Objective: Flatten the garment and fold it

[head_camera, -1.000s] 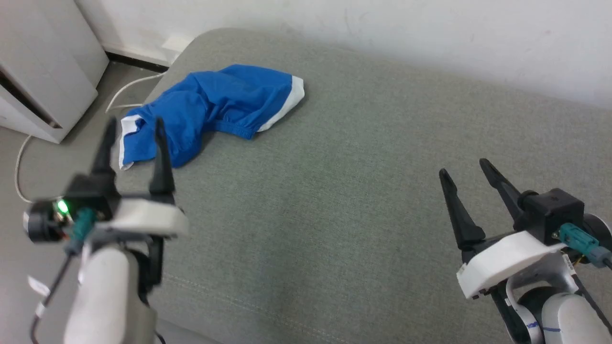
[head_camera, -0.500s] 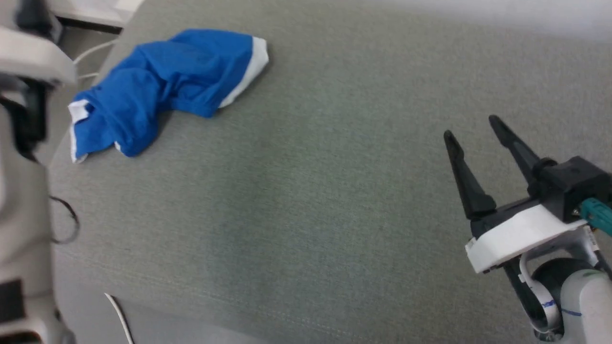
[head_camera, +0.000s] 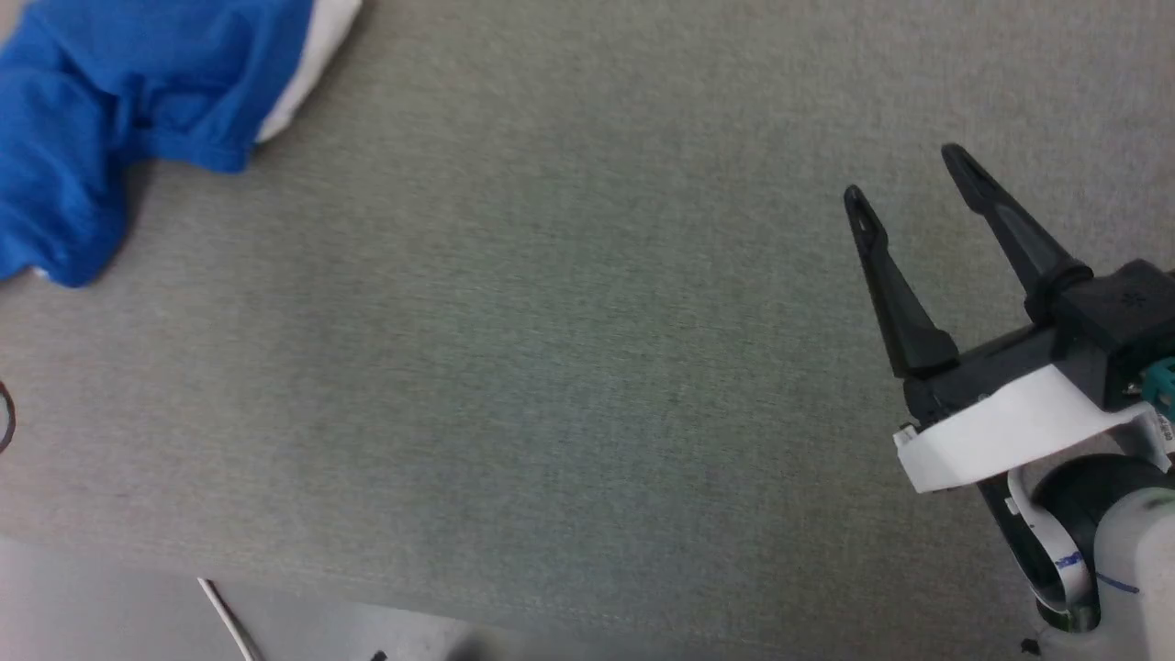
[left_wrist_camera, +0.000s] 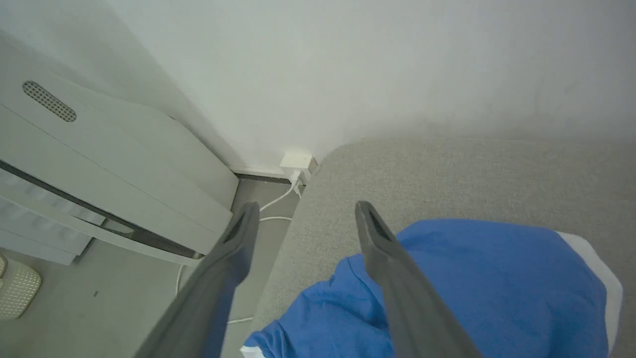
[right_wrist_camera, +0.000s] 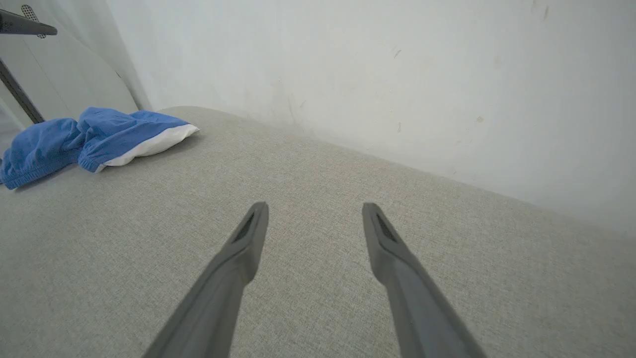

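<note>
- I see the grey padded surface [head_camera: 551, 367] beneath both arms.
- The garment [head_camera: 138, 83] lies crumpled at its far left corner.
- My left gripper [left_wrist_camera: 306, 206] hovers over the garment's edge, spread wide, empty.
- My right gripper [head_camera: 904, 173] is well apart from the garment, spread wide, empty.

Inspection of surroundings. The grey fabric-covered cushion [head_camera: 587, 367] has a fine woven texture and a rounded far corner. A plain white wall [right_wrist_camera: 397, 74], faintly scuffed and specked, rises directly behind the cushion. Beside the rounded corner, low on the wall, sits a white socket [left_wrist_camera: 296, 161]. A white cable [left_wrist_camera: 275, 201] runs from it down to the grey floor [left_wrist_camera: 99, 308] alongside the cushion. A dark skirting strip [left_wrist_camera: 258, 177] lies at the wall's foot by that corner. Further out from the cushion stands a white cabinet-like unit [left_wrist_camera: 124, 169] with a small perforated vent [left_wrist_camera: 48, 101]. A pale perforated object [left_wrist_camera: 17, 293], cut off by the frame edge, lies on the floor beyond the unit. What it is cannot be told.
</note>
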Available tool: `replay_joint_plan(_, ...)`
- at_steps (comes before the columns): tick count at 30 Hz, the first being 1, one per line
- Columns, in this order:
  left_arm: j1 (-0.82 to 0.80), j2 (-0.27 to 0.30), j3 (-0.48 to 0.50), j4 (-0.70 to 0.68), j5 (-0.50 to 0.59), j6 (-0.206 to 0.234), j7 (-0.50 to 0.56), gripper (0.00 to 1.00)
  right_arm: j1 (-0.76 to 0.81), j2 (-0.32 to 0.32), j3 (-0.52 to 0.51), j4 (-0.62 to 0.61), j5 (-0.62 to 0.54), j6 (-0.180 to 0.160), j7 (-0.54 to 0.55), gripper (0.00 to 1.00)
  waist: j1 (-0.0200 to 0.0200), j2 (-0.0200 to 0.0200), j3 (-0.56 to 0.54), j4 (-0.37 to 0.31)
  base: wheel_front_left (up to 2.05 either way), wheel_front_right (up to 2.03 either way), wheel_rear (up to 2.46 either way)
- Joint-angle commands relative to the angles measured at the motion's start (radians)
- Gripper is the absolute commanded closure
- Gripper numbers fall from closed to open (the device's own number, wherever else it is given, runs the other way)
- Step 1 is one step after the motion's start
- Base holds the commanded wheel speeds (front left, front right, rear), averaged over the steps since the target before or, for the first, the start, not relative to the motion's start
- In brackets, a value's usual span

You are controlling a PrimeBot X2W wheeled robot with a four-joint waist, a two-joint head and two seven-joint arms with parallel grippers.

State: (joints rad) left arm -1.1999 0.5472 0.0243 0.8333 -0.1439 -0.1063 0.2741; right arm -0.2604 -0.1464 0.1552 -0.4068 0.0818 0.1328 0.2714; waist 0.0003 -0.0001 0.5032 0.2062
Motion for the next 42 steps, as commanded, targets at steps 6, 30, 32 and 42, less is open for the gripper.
replay_joint_plan(6, -0.051, 0.021, -0.009, 0.134, -0.057, -0.016, 0.211, 0.00, -0.039, -0.006, 0.021, -0.014, -0.003, -0.002, -0.006, 0.00, -0.0003, 0.0001, 0.135, -0.096, 0.00, 0.00, 0.00)
replay_joint_plan(30, 0.065, 0.052, -0.007, 0.013, -0.146, 0.025, 0.420, 1.00, -0.040, 0.016, 0.027, 0.058, 0.017, -0.002, -0.036, 0.00, -0.0003, 0.0001, 0.034, -0.111, 0.00, 0.00, 0.00)
replay_joint_plan(32, 0.061, 0.059, -0.026, -0.030, -0.122, 0.020, 0.332, 1.00, -0.038, 0.023, 0.025, 0.075, 0.023, -0.002, -0.040, 0.00, -0.0003, 0.0001, -0.003, -0.105, 0.00, 0.00, 0.00)
replay_joint_plan(42, 0.012, 0.038, -0.093, -0.085, -0.050, 0.015, -0.106, 1.00, -0.017, 0.058, -0.008, 0.150, 0.047, -0.002, -0.060, 0.00, -0.0003, 0.0001, -0.172, -0.095, 0.00, 0.00, 0.00)
